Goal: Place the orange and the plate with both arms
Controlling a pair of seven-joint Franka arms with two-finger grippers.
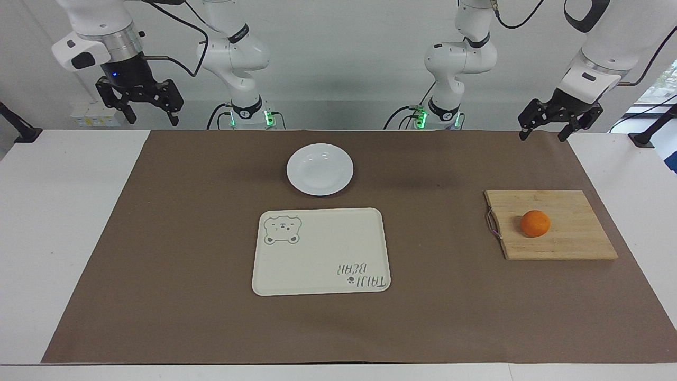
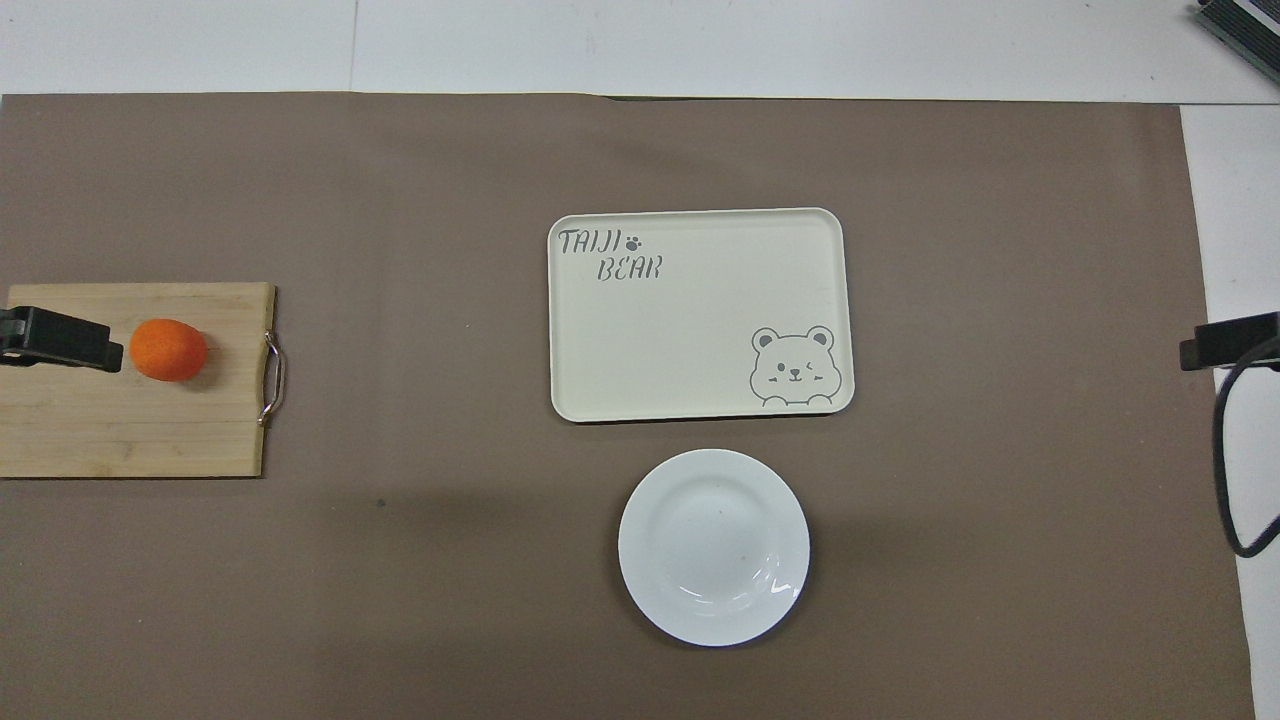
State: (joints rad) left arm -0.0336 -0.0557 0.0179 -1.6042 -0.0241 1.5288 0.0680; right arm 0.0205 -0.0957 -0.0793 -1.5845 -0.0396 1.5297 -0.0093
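Note:
The orange (image 1: 535, 223) (image 2: 168, 349) lies on a wooden cutting board (image 1: 571, 238) (image 2: 120, 430) toward the left arm's end of the table. The white plate (image 1: 320, 169) (image 2: 713, 546) sits bare on the brown mat at mid-table, nearer to the robots than the cream bear tray (image 1: 322, 251) (image 2: 700, 315). My left gripper (image 1: 543, 133) (image 2: 55, 340) hangs open, high over the left arm's end of the mat, well clear of the orange. My right gripper (image 1: 149, 117) (image 2: 1228, 340) hangs open and raised over the mat at the right arm's end. Neither gripper holds anything.
A brown mat (image 1: 185, 238) covers most of the white table. The cutting board has a metal handle (image 1: 493, 223) on the side toward the tray. A black cable (image 2: 1228, 460) hangs by the right gripper.

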